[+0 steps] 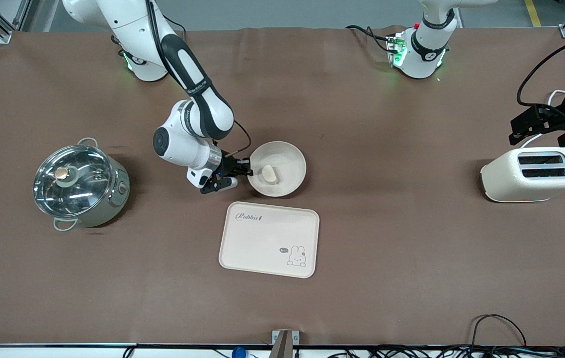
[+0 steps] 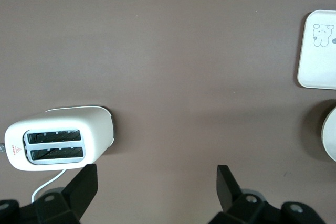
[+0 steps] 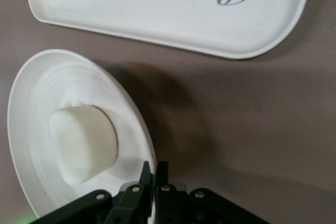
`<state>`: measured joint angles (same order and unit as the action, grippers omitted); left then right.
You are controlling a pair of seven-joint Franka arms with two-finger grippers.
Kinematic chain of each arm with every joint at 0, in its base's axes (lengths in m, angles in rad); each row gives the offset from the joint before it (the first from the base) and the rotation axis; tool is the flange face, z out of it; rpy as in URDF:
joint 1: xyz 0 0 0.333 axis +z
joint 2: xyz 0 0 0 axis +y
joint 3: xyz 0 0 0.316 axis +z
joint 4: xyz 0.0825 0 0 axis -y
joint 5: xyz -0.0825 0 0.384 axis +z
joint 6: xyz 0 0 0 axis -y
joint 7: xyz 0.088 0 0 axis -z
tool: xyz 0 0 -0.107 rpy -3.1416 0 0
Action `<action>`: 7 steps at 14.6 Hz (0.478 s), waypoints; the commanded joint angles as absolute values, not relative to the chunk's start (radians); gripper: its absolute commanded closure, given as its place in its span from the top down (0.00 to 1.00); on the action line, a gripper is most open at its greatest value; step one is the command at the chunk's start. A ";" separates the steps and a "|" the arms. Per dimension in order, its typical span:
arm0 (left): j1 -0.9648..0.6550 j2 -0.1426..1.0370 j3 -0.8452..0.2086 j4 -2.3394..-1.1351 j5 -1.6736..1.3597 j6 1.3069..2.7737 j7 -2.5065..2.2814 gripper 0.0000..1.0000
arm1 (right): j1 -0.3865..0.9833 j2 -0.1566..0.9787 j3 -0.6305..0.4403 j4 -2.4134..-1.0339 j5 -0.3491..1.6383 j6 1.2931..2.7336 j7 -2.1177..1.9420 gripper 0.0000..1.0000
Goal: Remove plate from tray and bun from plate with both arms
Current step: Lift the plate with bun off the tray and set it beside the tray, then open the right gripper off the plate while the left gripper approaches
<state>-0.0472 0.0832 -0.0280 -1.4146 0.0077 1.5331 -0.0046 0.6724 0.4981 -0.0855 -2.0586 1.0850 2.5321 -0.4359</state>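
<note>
Right gripper (image 1: 243, 169) fingers (image 3: 145, 173) are pinched tight on the rim of the plate (image 1: 282, 161), on the edge toward the right arm's end of the tabletop (image 1: 386, 248). Plate is already off the tray (image 1: 269, 239) and sits just beside it, farther from the front camera, with a narrow strip of brown tabletop between them. Whether it is resting on the surface or held slightly tipped, I can't tell. The bun (image 1: 269, 174) is still on the plate, near its middle. So step one looks essentially done; step in hand is parking the plate, bun removal not started. Left gripper (image 2: 157, 182) fingers (image 2: 227, 184) stand wide and hold nothing; it hangs over the toaster (image 1: 535, 174) at the left arm's end of the tabletop, waiting. Next move, as I read it: right arm steadies or lets go of the plate, left arm travels to the plate and takes the bun from above; it's small and soft-looking, so a light pinch. Views: right wrist view shows the rim grip and the plate-tray gap closely; front view shows the overall layout plus a lidded steel pot (image 1: 79, 184) at the right arm's end; left wrist view shows only toaster, a tray corner and a sliver of plate.
</note>
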 commanded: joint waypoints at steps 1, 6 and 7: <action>-0.043 0.084 -0.029 -1.408 -0.002 1.529 -0.020 1.00 | 0.657 0.488 -0.083 -2.083 1.127 2.536 -0.497 0.00; -0.051 0.087 -0.031 -1.419 0.002 1.502 -0.020 1.00 | 0.655 0.509 -0.083 -2.072 1.127 2.537 -0.497 0.00; -0.054 0.087 -0.032 -1.423 -0.003 1.494 -0.026 1.00 | 0.655 0.509 -0.083 -2.074 1.129 2.537 -0.497 0.00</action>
